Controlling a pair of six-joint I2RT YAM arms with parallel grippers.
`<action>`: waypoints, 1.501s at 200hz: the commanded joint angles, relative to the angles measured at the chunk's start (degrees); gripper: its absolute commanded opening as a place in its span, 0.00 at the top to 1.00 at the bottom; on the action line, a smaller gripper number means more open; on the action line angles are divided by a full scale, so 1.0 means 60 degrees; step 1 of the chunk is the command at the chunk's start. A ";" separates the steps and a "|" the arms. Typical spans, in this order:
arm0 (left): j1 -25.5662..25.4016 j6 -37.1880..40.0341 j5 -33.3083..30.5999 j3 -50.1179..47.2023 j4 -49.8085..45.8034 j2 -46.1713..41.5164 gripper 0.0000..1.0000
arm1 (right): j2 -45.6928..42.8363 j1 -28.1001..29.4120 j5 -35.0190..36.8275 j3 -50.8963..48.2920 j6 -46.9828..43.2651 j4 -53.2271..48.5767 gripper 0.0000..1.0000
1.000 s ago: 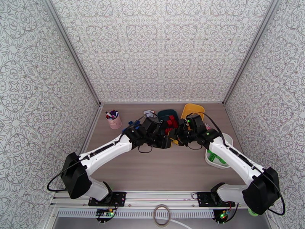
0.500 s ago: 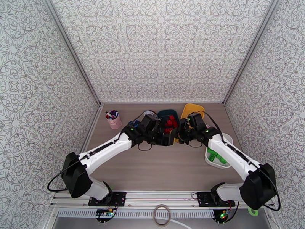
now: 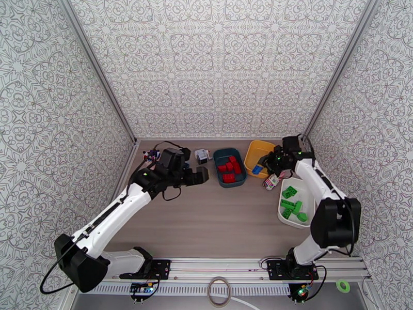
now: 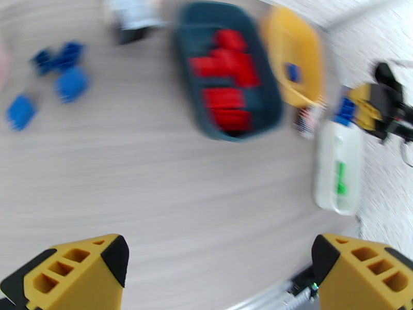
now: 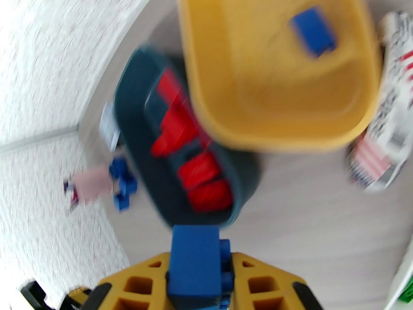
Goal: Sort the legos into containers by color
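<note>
Right gripper [image 5: 199, 288] pinches a blue brick [image 5: 193, 254] by its studs and underside — likely light, stiff, slick — left gripper [image 4: 219, 269] gapes empty.

Bright, even light with soft shadows — both wrist views smeared by motion blur, top view sharp.

Teal tub [image 3: 222, 152] holds red legos [image 3: 229, 168], white tub [image 3: 305, 200] green [image 3: 291, 205], yellow tub [image 5: 248, 89] one blue [image 5: 312, 29]; my right gripper [image 5: 201, 277] pinches a blue brick [image 5: 193, 264].
</note>
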 commanded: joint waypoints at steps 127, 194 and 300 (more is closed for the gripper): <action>0.2469 -0.0575 -0.2428 -0.0199 -0.1493 0.2335 0.11 | 0.4001 -0.0453 0.1125 0.5042 -0.0833 -0.1766 0.44; 0.3128 -0.0317 -0.2443 0.0675 -0.1066 0.4138 0.19 | 0.2739 -0.0038 0.1220 0.4651 -0.1375 -0.2061 0.41; 0.3649 -0.0063 -0.2210 0.3458 -0.1144 0.7682 0.21 | 0.1086 0.2301 0.1153 0.2946 -0.1643 -0.2292 0.38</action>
